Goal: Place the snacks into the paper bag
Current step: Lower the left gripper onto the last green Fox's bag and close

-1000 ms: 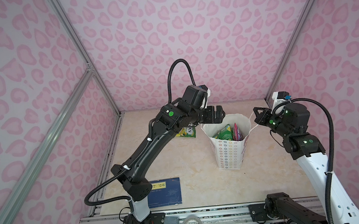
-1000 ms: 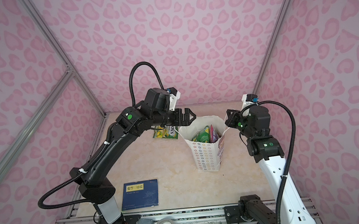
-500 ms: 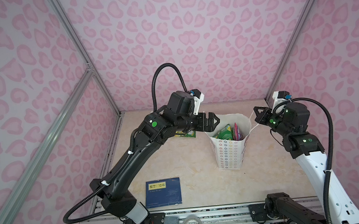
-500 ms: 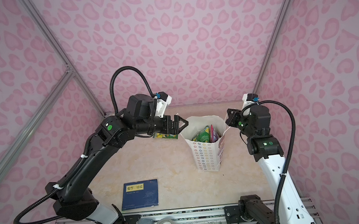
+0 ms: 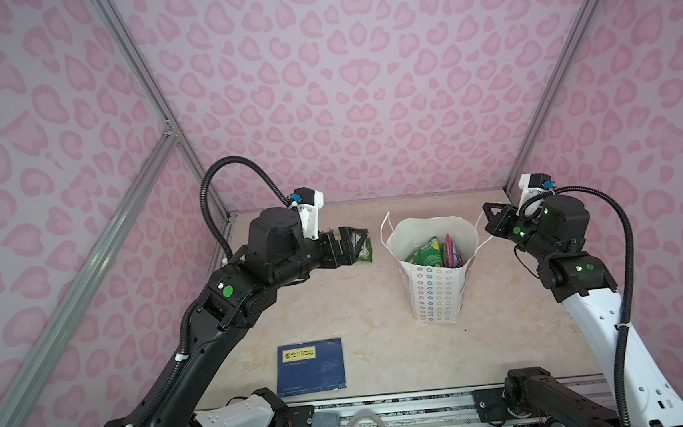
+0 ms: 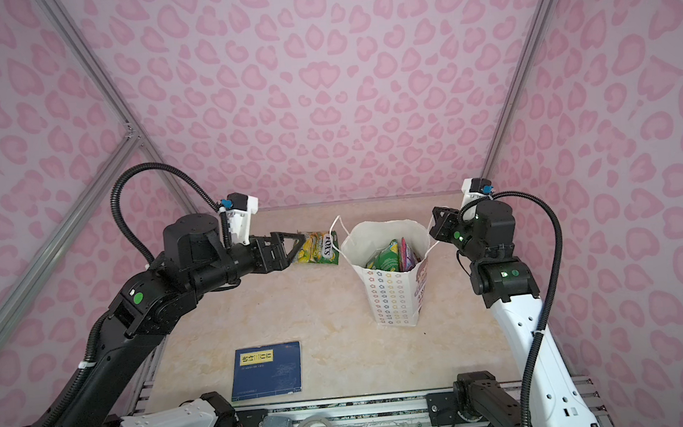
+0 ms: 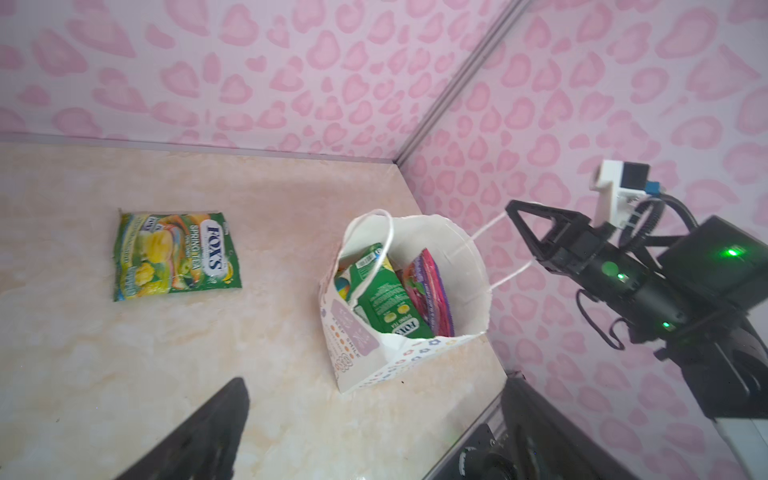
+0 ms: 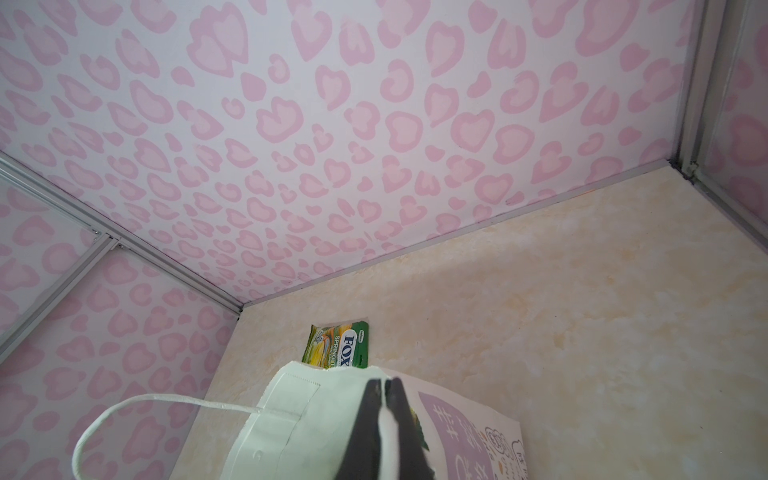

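Observation:
A green-yellow FOX'S snack packet (image 6: 318, 247) lies flat on the table, left of the paper bag (image 6: 397, 302). The white flower-printed bag stands upright and open, holding a green packet (image 7: 382, 295) and a pink-purple one (image 7: 428, 291). My left gripper (image 6: 292, 247) hovers open and empty just left of the loose packet (image 7: 174, 255), above the table. My right gripper (image 5: 487, 211) sits at the bag's right side, shut on its white cord handle (image 7: 486, 226). In the right wrist view the pinched fingers (image 8: 374, 399) stand over the bag's rim (image 8: 299, 415).
A dark-blue book (image 5: 310, 367) with a yellow label lies near the front edge. Pink patterned walls close in the back and both sides. An aluminium rail (image 5: 388, 411) runs along the front by the arm bases.
My left arm has drawn back to the left from beside the bag's mouth, its gripper open throughout. The right arm and the bag have stayed put.

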{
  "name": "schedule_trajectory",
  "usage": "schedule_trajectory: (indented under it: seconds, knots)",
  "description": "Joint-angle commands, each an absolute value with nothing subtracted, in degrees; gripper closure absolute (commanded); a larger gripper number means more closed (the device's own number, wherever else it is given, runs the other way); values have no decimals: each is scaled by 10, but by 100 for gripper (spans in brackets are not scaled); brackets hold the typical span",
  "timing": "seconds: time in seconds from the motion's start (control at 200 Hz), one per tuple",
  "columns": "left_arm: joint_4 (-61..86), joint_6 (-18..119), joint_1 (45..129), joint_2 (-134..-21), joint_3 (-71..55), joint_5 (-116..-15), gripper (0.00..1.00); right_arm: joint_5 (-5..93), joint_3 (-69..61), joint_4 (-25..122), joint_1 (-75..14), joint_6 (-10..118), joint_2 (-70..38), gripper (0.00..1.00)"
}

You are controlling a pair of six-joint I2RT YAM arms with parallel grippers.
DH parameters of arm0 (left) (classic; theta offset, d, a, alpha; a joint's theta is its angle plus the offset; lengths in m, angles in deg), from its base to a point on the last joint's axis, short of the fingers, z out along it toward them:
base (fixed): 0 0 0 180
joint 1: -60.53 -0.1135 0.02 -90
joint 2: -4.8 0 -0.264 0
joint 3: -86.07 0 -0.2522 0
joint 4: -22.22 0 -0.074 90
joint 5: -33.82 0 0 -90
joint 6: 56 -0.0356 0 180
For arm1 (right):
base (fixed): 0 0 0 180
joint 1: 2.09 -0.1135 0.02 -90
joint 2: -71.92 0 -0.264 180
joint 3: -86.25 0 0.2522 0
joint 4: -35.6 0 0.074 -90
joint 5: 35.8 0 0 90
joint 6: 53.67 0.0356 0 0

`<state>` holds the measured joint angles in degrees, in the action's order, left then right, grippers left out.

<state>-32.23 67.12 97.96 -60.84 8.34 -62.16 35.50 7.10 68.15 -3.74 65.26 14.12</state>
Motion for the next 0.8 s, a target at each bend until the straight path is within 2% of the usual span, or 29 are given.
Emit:
schedule_trajectory:
  seconds: [0.0,0.165,0.34,0.375,0.54,0.795]
  knots:
    - [-275,699,935,-588,41,-640,3,352,74,645,-36,655,144,100]
    - [-253,684,845,-618,-22,-711,3,352,74,644,-36,654,146,100]
    - [-218,655,764,-715,-79,-770,1,350,77,642,-37,655,150,100]
    - [-219,646,755,-744,-76,-767,0,349,76,643,-37,654,150,100]
    - [-222,612,739,-897,-35,-734,5,346,74,642,-36,655,152,100]
    - [-249,591,737,-1094,96,-737,14,348,72,646,-37,649,160,100]
